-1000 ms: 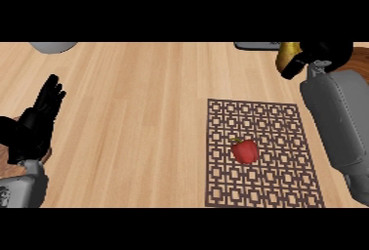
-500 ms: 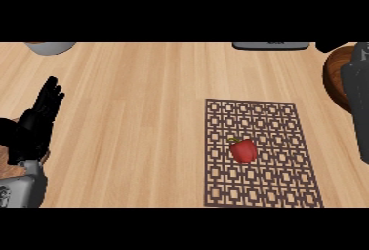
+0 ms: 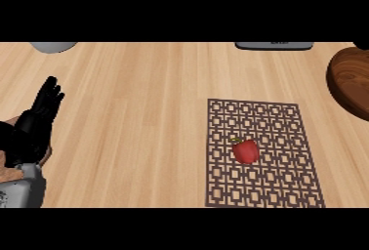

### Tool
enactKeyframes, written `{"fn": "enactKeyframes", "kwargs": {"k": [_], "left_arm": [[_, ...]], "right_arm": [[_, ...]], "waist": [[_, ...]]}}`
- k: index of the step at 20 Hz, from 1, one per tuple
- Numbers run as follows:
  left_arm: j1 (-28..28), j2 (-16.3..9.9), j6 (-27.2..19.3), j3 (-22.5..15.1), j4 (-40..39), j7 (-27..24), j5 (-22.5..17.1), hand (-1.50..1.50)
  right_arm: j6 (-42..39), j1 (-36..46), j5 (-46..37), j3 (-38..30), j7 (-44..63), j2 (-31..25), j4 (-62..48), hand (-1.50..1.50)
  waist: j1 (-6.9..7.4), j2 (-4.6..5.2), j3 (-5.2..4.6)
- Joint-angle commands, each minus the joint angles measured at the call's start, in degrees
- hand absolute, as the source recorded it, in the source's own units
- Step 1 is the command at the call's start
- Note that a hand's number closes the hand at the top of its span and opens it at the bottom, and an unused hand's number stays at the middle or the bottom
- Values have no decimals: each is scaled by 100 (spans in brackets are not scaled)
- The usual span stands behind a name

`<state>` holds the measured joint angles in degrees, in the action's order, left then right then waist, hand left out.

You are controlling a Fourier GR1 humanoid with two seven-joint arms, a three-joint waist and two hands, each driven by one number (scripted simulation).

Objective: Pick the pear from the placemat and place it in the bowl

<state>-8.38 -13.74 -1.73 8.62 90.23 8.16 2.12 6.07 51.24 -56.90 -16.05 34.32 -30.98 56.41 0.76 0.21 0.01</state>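
Head view, reading from left to right: the robot's left hand (image 3: pixel 37 128), black, shows at the left edge above its grey forearm (image 3: pixel 22 188), fingers straight, close together and pointing up the counter, holding nothing; it is open and resting. At the top left, a pale grey rounded object (image 3: pixel 53 46) is cut off by the frame's edge, and what it is cannot be told. The light wooden counter top (image 3: pixel 137 122) spreads across the whole scene. Right of centre lies a dark brown rectangular placemat with a lattice of squares (image 3: pixel 261 156), flat on the wood and reaching down to the lower edge. On it, near its middle and slightly to the left, rests the small red fruit with a short yellowish-green stem (image 3: pixel 246 150); the stem points up and left. Nothing touches the fruit. At the top, right of centre, a dark grey flat object (image 3: pixel 275 45) is partly cut off. Farther right, a dark brown wooden bowl (image 3: pixel 350 83) sits at the right edge, only partly visible, well apart from the fruit. Only a small black part of the right hand is visible, at the top right corner.
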Motion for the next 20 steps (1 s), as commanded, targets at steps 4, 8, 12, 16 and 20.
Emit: {"fn": "enactKeyframes", "kwargs": {"k": [4, 8, 12, 16, 20], "left_arm": [[-452, -120, 103, 148, -309, 185, -110, 0], [162, 98, 80, -19, -128, -299, 14, 0], [-248, -47, 137, 107, -282, -54, -58, 0], [-161, 84, 64, -42, -264, -233, 74, 0], [-112, 253, -109, -164, -211, -228, 219, 0]], "right_arm": [[1016, -197, 432, -643, -1628, -477, -1638, 150], [1244, 135, 591, -968, -2246, -936, -2658, 150], [1438, 194, 615, -1077, -2706, -1181, -3368, 150], [636, 19, 524, -1099, -1705, -1249, -3959, 150], [115, -75, 750, -1237, -2577, -1564, -4297, -150]], "waist": [[39, 50, 7], [136, 60, 9], [138, 79, 12], [170, 107, 16], [150, 86, 18]]}}
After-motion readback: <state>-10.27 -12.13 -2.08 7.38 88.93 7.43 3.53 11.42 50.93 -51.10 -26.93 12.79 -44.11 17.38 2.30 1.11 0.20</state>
